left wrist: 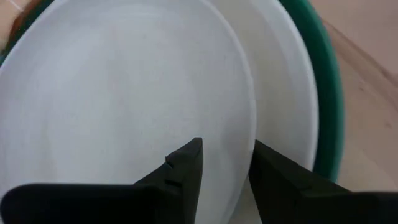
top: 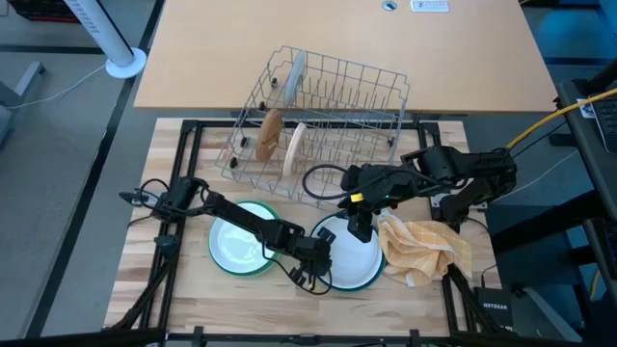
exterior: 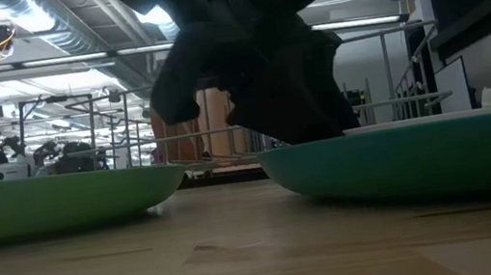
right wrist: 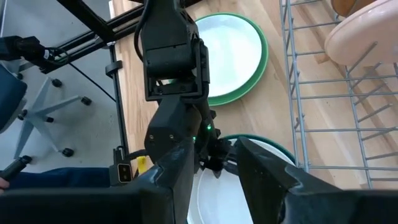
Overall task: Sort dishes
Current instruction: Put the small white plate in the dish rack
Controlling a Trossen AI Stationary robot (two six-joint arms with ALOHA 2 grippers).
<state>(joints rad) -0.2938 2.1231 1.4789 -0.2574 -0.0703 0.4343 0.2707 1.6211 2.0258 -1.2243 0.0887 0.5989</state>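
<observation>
- Left wrist view: left end effector (left wrist: 227,165) straddles the white plate's (left wrist: 124,99) rim, fingers closing on it, above the teal plate (top: 371,282) on the tabletop (top: 193,299).
- Left arm reaches low across the green plate (top: 220,265).
- Right end effector (right wrist: 214,165) hovers high over the same stack, partly open, empty.

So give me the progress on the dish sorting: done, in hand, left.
Done: three plates stand in the wire rack, one white, one brown, one tan.
In hand: the left claw straddles the rim of the white plate on the teal plate; the right claw hovers over it.
Left: that stack and the green plate.
</observation>
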